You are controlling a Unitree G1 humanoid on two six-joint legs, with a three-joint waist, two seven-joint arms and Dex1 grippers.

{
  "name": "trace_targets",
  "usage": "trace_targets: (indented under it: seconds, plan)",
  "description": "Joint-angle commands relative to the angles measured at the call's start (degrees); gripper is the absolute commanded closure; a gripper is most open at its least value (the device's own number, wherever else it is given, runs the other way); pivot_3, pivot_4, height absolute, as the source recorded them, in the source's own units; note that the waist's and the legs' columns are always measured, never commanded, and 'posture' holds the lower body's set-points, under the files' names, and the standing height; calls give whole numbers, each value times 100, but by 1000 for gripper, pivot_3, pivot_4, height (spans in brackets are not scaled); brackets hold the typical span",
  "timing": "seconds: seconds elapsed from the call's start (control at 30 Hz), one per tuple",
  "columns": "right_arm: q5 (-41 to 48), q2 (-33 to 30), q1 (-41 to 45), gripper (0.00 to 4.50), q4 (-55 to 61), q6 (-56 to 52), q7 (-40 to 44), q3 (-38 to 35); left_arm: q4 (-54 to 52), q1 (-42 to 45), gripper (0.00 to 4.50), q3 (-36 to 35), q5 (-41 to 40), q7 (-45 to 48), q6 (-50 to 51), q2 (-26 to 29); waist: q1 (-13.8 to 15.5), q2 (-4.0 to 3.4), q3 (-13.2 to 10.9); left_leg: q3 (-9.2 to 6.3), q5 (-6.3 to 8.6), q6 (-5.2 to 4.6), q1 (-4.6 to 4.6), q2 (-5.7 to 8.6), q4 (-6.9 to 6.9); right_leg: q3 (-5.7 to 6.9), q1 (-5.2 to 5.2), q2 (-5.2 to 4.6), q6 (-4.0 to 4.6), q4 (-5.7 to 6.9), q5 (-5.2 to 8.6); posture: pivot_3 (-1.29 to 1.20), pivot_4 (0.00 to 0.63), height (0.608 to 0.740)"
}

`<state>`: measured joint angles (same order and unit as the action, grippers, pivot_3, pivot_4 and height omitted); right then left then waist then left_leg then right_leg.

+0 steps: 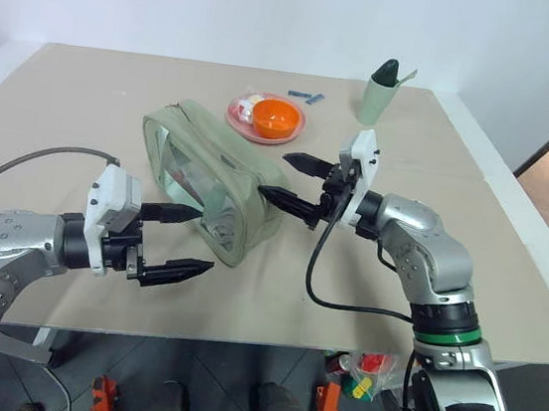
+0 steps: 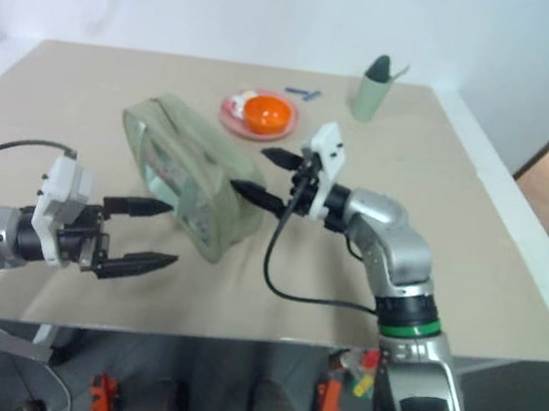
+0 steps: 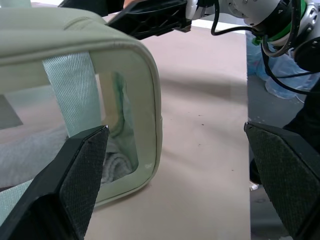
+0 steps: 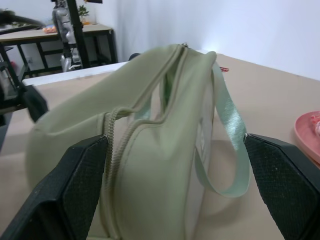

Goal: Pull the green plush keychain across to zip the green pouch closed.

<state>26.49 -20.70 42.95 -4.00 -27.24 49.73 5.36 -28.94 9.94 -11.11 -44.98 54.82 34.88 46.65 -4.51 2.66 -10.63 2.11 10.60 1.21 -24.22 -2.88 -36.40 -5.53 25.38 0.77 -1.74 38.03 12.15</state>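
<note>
The green pouch (image 1: 208,172) lies on the tan table (image 1: 87,102), one clear window side and its webbing strap (image 3: 70,85) facing me. Its top zipper (image 4: 112,130) runs along the upper edge. The green plush keychain is hidden. My right gripper (image 1: 278,176) is open at the pouch's right end, the lower finger against the fabric and the upper one just above it. In the right wrist view the pouch's end sits between the two fingers. My left gripper (image 1: 185,243) is open at the pouch's near left corner, its upper finger in front of the window.
An orange bowl (image 1: 275,117) sits on a pink plate behind the pouch. A pale green cup (image 1: 380,96) stands at the back right, with small blue items (image 1: 306,96) near it. The table's front edge (image 1: 238,341) runs below both grippers.
</note>
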Motion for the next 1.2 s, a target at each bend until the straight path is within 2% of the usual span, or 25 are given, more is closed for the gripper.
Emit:
trace_targets:
  seconds: [0.03, 0.33, 0.37, 0.53, 0.63, 0.83, 0.97, 1.1, 1.13, 1.2]
  plan:
    - [-37, 59, 188, 1172, -72, 90, 74, -31, -183, 109, 0, -46, 6, -94, -85, -11, 1, 0, 0, 0, 0, 0, 0, 0, 0, 1, 0, 0, 0, 0, 0, 0, 150, 740]
    - [25, 16, 145, 4229, 30, -20, 345, -19, -181, 132, 0, 1, 11, -254, -73, -74, 3, 0, 0, -1, 0, 0, 0, 0, 0, 1, -1, -1, 1, 0, 0, 0, 150, 740]
    - [25, 5, 150, 4369, 48, -3, 394, -17, -166, 145, 0, 11, 17, -259, -76, -79, 3, 0, 0, -1, 0, 0, 0, 0, 0, 1, 0, -1, 1, 0, 0, 0, 150, 740]
    - [-83, -264, 300, 4369, 119, 534, 1129, 55, -127, 200, 0, 101, 62, -272, -100, -126, 4, -1, -1, 0, 0, 0, -1, 1, 0, 1, -1, -1, 0, 0, 1, 0, 150, 740]
    - [-69, -454, 545, 4369, -245, 825, 1594, -66, -102, 258, 0, 175, 107, -300, -116, -173, 3, -2, -2, 0, 0, 0, -2, 2, 0, 1, 0, -1, 0, 0, 2, 0, 150, 740]
    - [-608, -1015, 1535, 4369, -2579, 2364, 2926, -93, -44, 311, 0, 266, 228, -246, -154, -214, 2, -3, -2, 0, 0, 0, 2, 3, -3, 3, -3, -1, 1, 0, 1, 0, 150, 740]
    - [-990, -1115, 2107, 4369, -4015, 3185, 3285, -74, 35, 346, 0, 296, 306, -205, -182, -241, -1, -3, -3, 2, 0, 0, 2, 3, 0, 1, -2, -1, 1, 0, 1, 0, 150, 740]
    - [-1152, -1087, 2355, 4369, -4783, 3615, 3418, -156, 46, 344, 0, 328, 373, -208, -225, -273, -2, -4, -4, 1, 2, -3, 2, 3, 5, 1, -1, 0, 2, 0, 4, 0, 150, 740]
    - [-1149, -1070, 2394, 3679, -4890, 3621, 3420, -194, 56, 353, 0, 328, 387, -217, -232, -284, -2, -4, -4, 0, 3, -3, 2, 3, 7, 1, -1, -1, 1, 0, 5, 0, 150, 740]
    - [-1127, -1046, 2443, 3139, -4993, 3617, 3430, -265, 96, 380, 0, 327, 415, -233, -247, -302, -2, -5, -4, -1, 3, -4, 1, 3, 8, 0, -1, -1, -1, 0, 6, 0, 150, 740]
